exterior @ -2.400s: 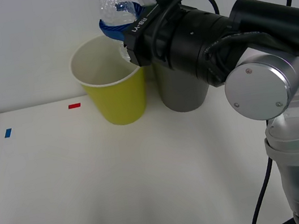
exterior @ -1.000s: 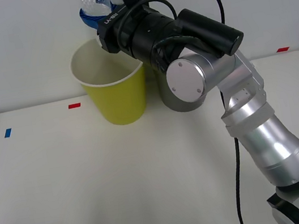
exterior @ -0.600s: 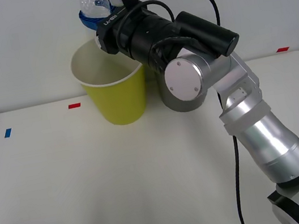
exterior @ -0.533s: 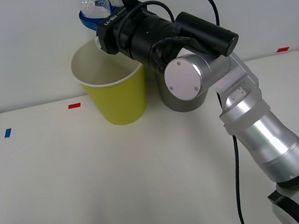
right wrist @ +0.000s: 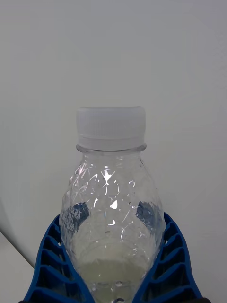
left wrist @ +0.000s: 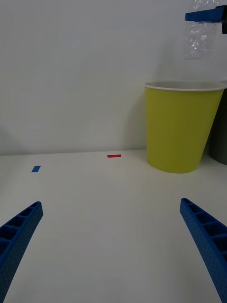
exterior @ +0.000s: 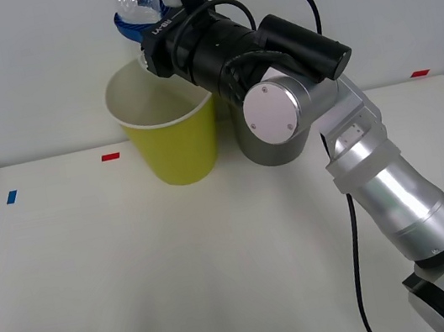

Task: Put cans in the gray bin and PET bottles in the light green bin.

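A plain pale wall backs a white table [exterior: 181, 275] marked with a small red tape strip [exterior: 110, 157] and a blue one [exterior: 11, 197]. At about twelve o'clock on the table stands the round, tapered light green bin [exterior: 167, 132] with a white rim; touching it at its three o'clock side is the dark gray bin [exterior: 265, 143], largely covered by the right arm. The right gripper [exterior: 136, 20] hangs above the green bin's far rim, its blue ribbed fingers [right wrist: 166, 265] clamped around the small clear crinkly plastic bottle [right wrist: 111, 208] with a pale cap, held upright. The left gripper [left wrist: 113, 246] waits low at seven o'clock, fingers spread wide with nothing between them.
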Robot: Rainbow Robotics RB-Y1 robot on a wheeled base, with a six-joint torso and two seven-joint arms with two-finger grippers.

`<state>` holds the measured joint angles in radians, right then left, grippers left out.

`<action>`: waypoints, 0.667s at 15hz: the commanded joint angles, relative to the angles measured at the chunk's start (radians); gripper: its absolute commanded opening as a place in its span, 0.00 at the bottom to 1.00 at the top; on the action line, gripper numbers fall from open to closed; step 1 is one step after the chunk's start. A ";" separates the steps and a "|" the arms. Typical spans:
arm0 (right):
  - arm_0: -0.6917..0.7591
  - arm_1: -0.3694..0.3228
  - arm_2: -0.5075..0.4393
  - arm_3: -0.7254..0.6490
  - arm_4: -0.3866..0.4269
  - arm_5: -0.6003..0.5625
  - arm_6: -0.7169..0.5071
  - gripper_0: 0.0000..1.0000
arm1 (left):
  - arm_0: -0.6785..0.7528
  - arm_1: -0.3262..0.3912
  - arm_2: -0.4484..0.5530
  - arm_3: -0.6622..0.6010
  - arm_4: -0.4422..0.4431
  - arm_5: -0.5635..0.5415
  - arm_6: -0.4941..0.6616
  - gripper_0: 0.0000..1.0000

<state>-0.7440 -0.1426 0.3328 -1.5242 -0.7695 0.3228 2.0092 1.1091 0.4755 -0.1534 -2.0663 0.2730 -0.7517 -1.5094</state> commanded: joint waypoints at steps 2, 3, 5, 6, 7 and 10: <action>0.000 -0.011 0.000 0.002 -0.020 -0.013 0.003 0.00 | 0.000 0.000 0.000 0.000 0.000 0.000 0.000 1.00; 0.000 -0.012 0.000 0.002 -0.028 -0.014 0.003 0.00 | 0.000 0.000 0.000 0.000 0.000 0.000 0.000 1.00; 0.000 -0.012 0.000 0.009 -0.047 -0.016 0.005 0.00 | 0.000 0.000 0.000 0.000 0.000 0.000 0.000 1.00; 0.000 -0.014 0.000 0.007 -0.047 -0.016 0.011 0.00 | 0.000 0.000 0.000 0.000 0.000 0.000 0.000 1.00; 0.000 -0.017 0.003 0.010 -0.047 -0.016 0.016 0.00 | 0.000 0.000 0.000 0.000 0.000 0.000 0.000 1.00; -0.002 -0.028 0.022 0.021 -0.048 -0.022 0.026 0.00 | 0.000 0.000 0.000 0.000 0.000 0.000 0.000 1.00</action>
<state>-0.7453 -0.1647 0.3476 -1.5056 -0.8162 0.3051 2.0316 1.1091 0.4755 -0.1534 -2.0663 0.2730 -0.7517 -1.5094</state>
